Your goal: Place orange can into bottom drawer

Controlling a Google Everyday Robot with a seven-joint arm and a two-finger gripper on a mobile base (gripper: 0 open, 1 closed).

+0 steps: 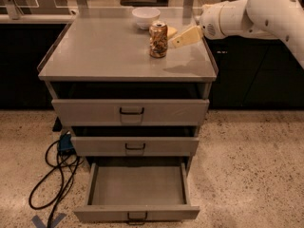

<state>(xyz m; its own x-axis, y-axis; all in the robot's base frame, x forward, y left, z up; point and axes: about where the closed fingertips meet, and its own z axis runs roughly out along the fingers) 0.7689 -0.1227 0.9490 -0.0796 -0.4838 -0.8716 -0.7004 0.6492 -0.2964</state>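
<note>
The orange can stands upright on the grey cabinet top, right of centre. My gripper hangs on the white arm that reaches in from the right. It is just to the right of the can at can height and holds nothing. Its tip is close to the can's side. The bottom drawer is pulled out at floor level and its tray is bare.
A white bowl sits behind the can. A yellow sponge lies just behind the can. The two upper drawers stand slightly ajar. Black cables lie on the floor at the left.
</note>
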